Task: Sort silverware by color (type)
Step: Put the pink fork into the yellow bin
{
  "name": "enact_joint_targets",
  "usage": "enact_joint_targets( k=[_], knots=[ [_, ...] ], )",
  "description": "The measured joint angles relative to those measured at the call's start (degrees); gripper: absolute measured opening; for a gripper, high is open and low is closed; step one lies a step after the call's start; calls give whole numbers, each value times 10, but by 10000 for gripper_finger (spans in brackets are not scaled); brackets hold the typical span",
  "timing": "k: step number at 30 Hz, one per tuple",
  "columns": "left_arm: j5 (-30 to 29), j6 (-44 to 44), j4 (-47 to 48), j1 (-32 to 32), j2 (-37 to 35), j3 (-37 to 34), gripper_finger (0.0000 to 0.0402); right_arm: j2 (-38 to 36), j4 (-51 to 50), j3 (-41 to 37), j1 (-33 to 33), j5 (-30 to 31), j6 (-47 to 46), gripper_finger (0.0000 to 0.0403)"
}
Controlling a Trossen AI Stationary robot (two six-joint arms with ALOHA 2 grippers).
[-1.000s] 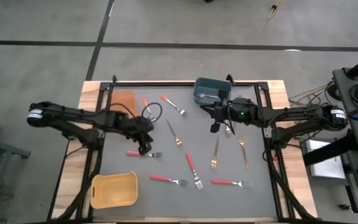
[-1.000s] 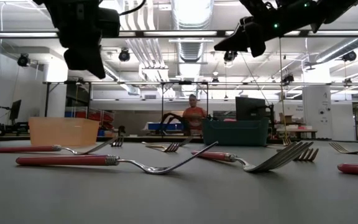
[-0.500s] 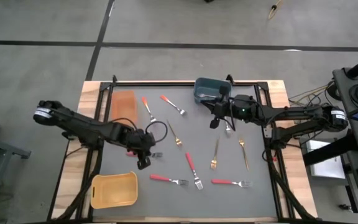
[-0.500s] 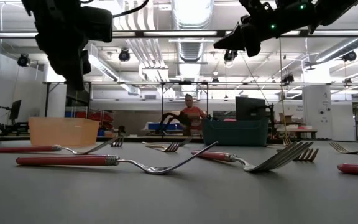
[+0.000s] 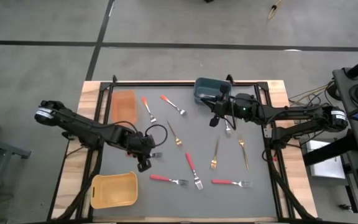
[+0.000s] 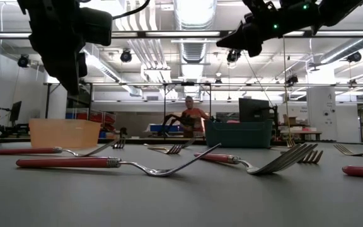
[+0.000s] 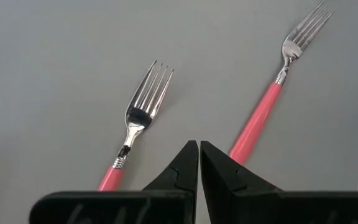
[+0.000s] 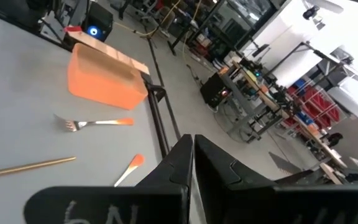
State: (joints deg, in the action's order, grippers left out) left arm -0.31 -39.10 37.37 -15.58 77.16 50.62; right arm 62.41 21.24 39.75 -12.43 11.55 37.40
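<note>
Forks lie flat and scattered on the grey table top. Red-handled ones (image 5: 166,180) (image 5: 191,168) (image 5: 230,183) lie toward the near edge. Orange-handled ones (image 5: 146,107) (image 5: 171,102) are at the far left, and thin gold ones (image 5: 174,133) (image 5: 215,153) (image 5: 243,152) lie in the middle. My left gripper (image 5: 143,164) hangs shut above the table beside the yellow bin (image 5: 114,190). Its wrist view shows its shut gripper (image 7: 199,152) pointing at two red-handled forks (image 7: 135,134) (image 7: 272,93). My right gripper (image 5: 214,122) is shut and held high near the blue-grey bin (image 5: 211,90).
An orange bin (image 5: 123,106) stands at the far left, the yellow bin at the near left and the blue-grey bin at the far edge. One more fork's tines (image 5: 157,154) show beside my left arm. A person (image 6: 191,112) sits in the room beyond the table.
My left gripper has swung toward the table's near edge and the yellow bin, sinking a little and staying shut. It has left the red-handled fork it hovered over a second ago. The forks have not moved.
</note>
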Motion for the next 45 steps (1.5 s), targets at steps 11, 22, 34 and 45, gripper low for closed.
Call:
enact_joint_targets(
  k=[11, 22, 34, 45],
  knots=[
    [10, -36, 0, -18, 11, 0, 0, 0, 5, 0, 0, 0, 9, 9],
    [10, -65, -1, -38, 11, 0, 0, 0, 5, 0, 0, -1, 6, 9],
    [7, -38, 1, -54, 13, 0, 0, 0, 5, 0, 0, -1, -7, 9],
    [-51, 5, 8, -68, 39, 17, 0, 0, 0, 0, 0, -1, -22, 9]
  ],
)
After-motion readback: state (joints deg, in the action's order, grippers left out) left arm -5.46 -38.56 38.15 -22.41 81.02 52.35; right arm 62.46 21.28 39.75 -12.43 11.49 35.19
